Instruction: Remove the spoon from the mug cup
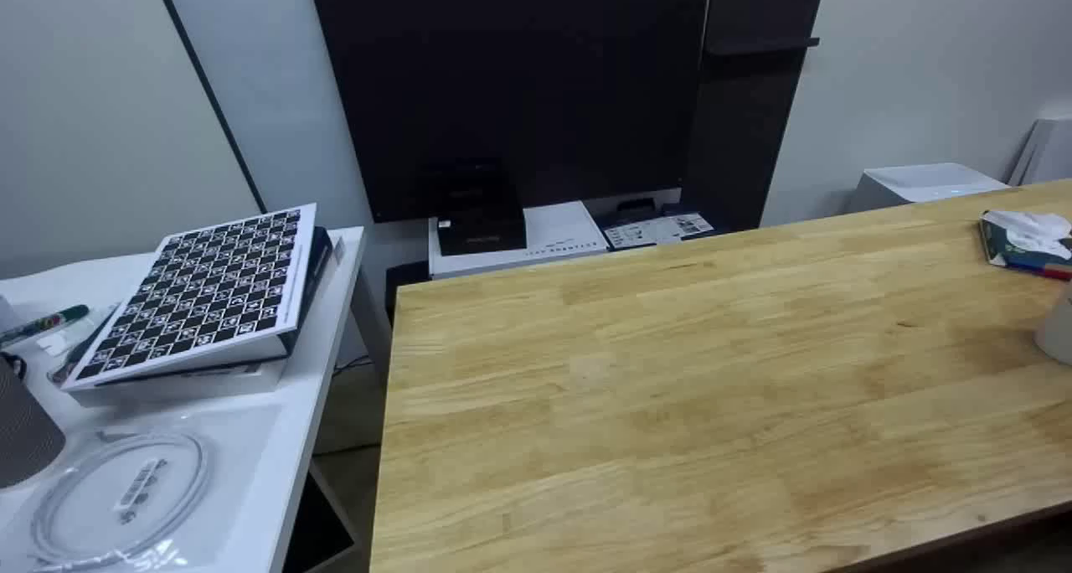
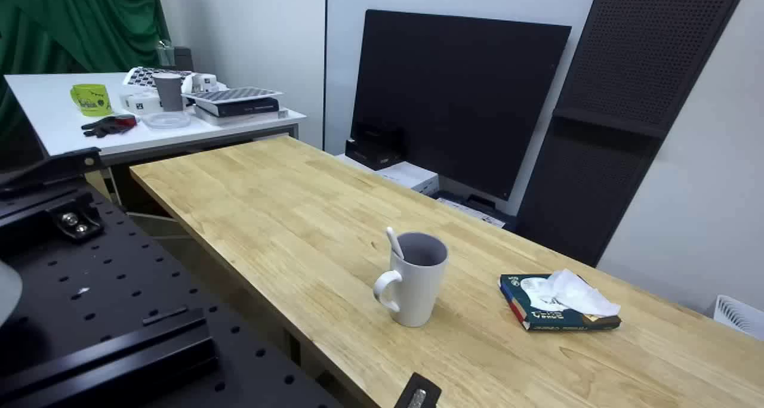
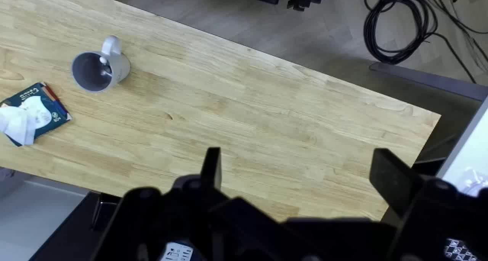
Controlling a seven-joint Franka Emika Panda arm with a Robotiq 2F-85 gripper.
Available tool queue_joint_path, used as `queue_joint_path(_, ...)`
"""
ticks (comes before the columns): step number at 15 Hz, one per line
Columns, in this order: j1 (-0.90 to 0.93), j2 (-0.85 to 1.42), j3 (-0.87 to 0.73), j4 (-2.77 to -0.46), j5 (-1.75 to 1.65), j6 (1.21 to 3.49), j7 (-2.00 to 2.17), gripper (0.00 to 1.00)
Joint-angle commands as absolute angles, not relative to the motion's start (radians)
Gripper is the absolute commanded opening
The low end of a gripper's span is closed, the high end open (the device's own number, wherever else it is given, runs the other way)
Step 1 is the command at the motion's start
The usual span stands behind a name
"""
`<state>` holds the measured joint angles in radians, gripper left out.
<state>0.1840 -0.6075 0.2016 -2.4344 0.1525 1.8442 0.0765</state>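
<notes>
The white mug with a grey inside stands upright on the wooden table in an exterior view. The spoon leans in it, its pale handle end rising above the rim near the mug's handle. In the wrist view the mug is at the upper left, with the spoon showing inside as a pale tip and a shiny part. The mug's edge also shows at the right border of an exterior view. My gripper is open and empty above the table, well apart from the mug. It shows in neither exterior view.
A dark green packet with a white tissue lies near the mug; it also shows in the wrist view. The wooden table has a free edge toward a white side table. A black perforated base stands beside the wooden table.
</notes>
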Motion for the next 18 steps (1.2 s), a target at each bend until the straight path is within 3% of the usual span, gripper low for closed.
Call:
queue_joint_path(1,0.188,-0.606,0.198,-2.432,0.15,1.844,0.079,1.0)
queue_joint_path(14,0.188,-0.608,0.198,-2.432,0.15,1.845,0.079,1.0)
queue_joint_path(18,0.163,-0.602,0.207,-2.452,0.106,2.007,0.101,1.0)
